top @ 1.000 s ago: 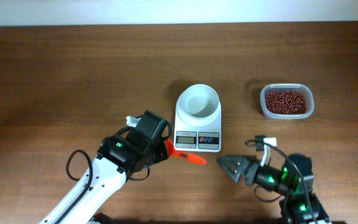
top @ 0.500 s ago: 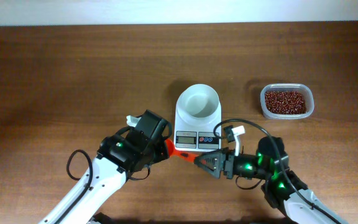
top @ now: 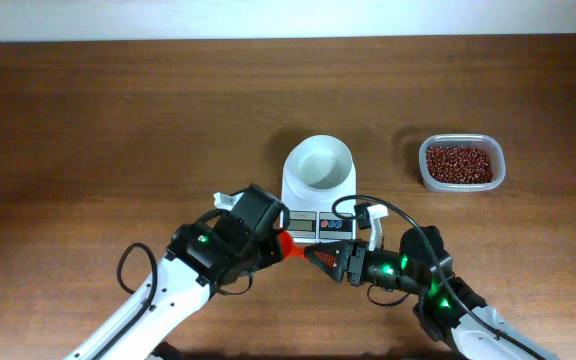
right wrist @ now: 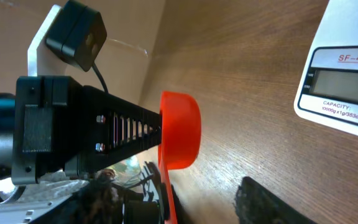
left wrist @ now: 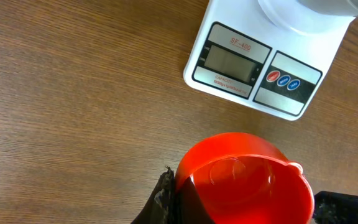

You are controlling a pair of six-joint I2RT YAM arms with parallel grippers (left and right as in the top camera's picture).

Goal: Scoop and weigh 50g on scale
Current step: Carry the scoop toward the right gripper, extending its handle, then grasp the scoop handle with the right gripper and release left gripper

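Note:
The white scale [top: 318, 190] with its round bowl top stands mid-table. Just in front of it my left gripper [top: 271, 243] is shut on the bowl end of a red scoop [top: 290, 246]. In the left wrist view the empty scoop bowl [left wrist: 247, 183] is held by its left rim between my left gripper's [left wrist: 247, 202] fingers, below the scale's display [left wrist: 232, 62]. My right gripper [top: 320, 256] faces left, open, its fingers on either side of the scoop's handle [right wrist: 166, 193]. In the right wrist view the right gripper [right wrist: 179, 202] still shows a gap beside the handle. The scale [right wrist: 347, 81] is at the right.
A clear plastic tub of red beans [top: 461, 163] stands at the right, beyond the scale. The two arms meet nose to nose near the table's front edge. A black cable [top: 368, 212] loops over the right arm beside the scale's buttons.
My right arm has swung left from the front right up to the scoop, its jaws narrowing around the handle. The left arm has shifted a little to the right with the scoop.

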